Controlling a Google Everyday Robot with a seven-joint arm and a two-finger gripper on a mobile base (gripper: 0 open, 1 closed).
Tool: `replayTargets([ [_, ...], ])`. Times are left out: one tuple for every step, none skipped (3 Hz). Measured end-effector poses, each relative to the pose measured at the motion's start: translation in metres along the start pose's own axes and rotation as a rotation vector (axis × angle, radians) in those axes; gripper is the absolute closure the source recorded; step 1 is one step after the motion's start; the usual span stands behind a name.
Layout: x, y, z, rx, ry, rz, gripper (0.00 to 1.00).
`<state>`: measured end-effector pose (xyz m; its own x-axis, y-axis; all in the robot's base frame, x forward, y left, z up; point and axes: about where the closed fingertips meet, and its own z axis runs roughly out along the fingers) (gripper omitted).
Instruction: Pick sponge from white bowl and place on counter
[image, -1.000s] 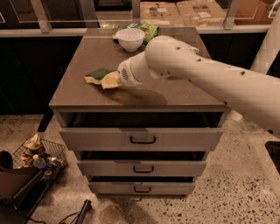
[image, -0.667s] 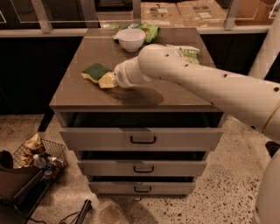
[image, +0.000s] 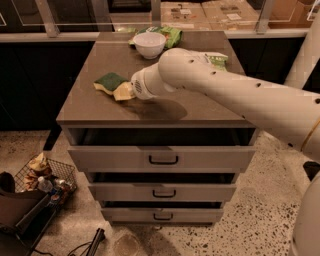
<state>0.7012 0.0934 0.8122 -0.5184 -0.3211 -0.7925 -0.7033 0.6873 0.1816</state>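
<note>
Just over grey counter (image: 200, 107) — claw (image: 124, 91) at sponge (image: 110, 81)

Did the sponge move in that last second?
Yes. The sponge, with the gripper at its right end, shifted slightly left, nearer the counter's left edge.

Gripper (image: 123, 91) low over counter (image: 100, 56), left of centre, beside sponge (image: 110, 80). Arm blocks right half. Bowl (image: 149, 44), snack bags (image: 170, 34) crowd back edge. Back-left corner open.

Green snack bags (image: 171, 35), wire basket (image: 64, 173) of clutter, speckled floor (image: 260, 215)
</note>
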Motion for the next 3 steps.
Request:
replayTargets([
  [-0.0001,0.0001,0.0,0.0,0.0,0.0,0.3],
  [-0.0009,0.0003,-0.0006,0.0,0.0,0.0,0.07],
  [-0.0033,0.0009,-0.0023,0.0,0.0,0.0,0.0],
])
